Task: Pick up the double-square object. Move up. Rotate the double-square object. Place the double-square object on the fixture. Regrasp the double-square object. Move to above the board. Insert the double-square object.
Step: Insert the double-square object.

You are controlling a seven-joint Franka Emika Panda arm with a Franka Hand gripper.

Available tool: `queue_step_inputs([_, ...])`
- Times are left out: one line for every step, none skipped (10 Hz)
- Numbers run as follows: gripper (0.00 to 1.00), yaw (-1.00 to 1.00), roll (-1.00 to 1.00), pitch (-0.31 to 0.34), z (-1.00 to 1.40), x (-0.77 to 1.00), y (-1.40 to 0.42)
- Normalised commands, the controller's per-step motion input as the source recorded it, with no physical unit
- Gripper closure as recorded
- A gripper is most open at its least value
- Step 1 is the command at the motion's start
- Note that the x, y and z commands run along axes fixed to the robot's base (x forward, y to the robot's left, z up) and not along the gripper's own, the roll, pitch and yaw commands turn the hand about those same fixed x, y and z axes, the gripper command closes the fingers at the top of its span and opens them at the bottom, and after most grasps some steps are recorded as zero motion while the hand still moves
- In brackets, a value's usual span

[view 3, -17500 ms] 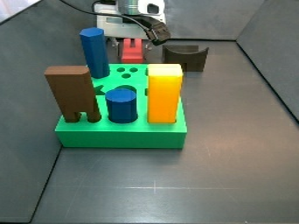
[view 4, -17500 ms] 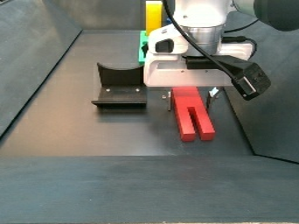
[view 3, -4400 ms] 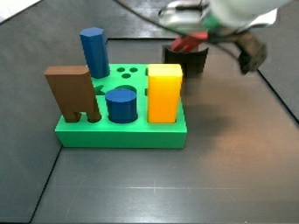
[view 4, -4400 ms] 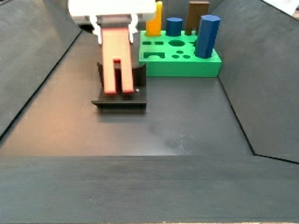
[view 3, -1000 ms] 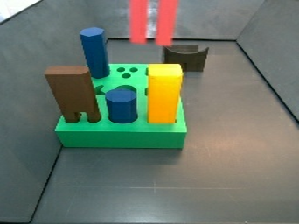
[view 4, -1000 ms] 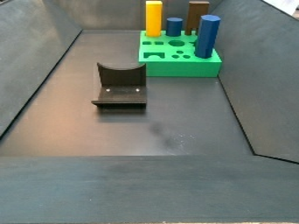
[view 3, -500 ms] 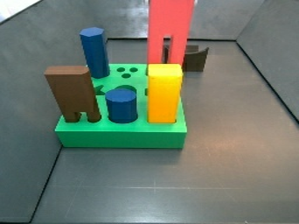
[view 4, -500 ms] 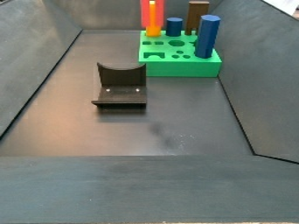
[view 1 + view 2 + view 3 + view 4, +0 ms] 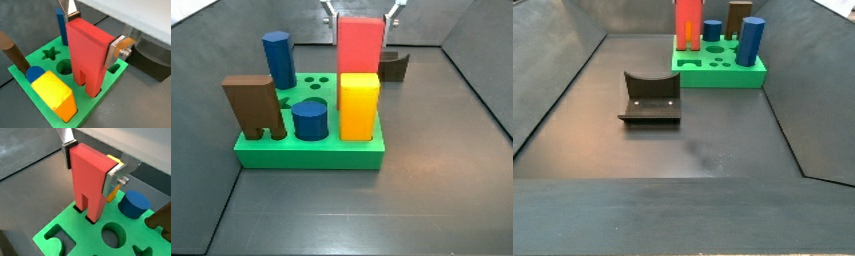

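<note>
With the claw [image 9: 90, 165] clamped on the upright double-square object [image 9: 91, 180], whose lower end meets the board [image 9: 67, 233] just behind the yellow block [image 9: 360, 104], any tilt or offset risks jamming on the hole edge.

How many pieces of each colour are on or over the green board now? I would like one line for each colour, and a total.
Red: 1, the double-square object, held upright by the pincer at the board
Yellow: 1, the block
Blue: 2, the tall cylinder and the short cylinder
Brown: 1, the arch block
Total: 5
</note>
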Motion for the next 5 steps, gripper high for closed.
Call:
queue_step_inputs([1.0,0.33,-0.06,-0.047,-0.13,0.0,0.14])
queue_step_inputs([1.0,0.42,-0.01,-0.134,-0.17,-0.13,0.08])
queue_step_inputs([1.0,0.38,-0.01,-0.18,-0.19,-0.27,0.02])
queue_step_inputs([1.0,0.31,0.0,-0.157,-0.14,-0.3,0.03])
queue_step_inputs([1.0,0.26,-0.02,-0.131,0.0,-0.31,0.08])
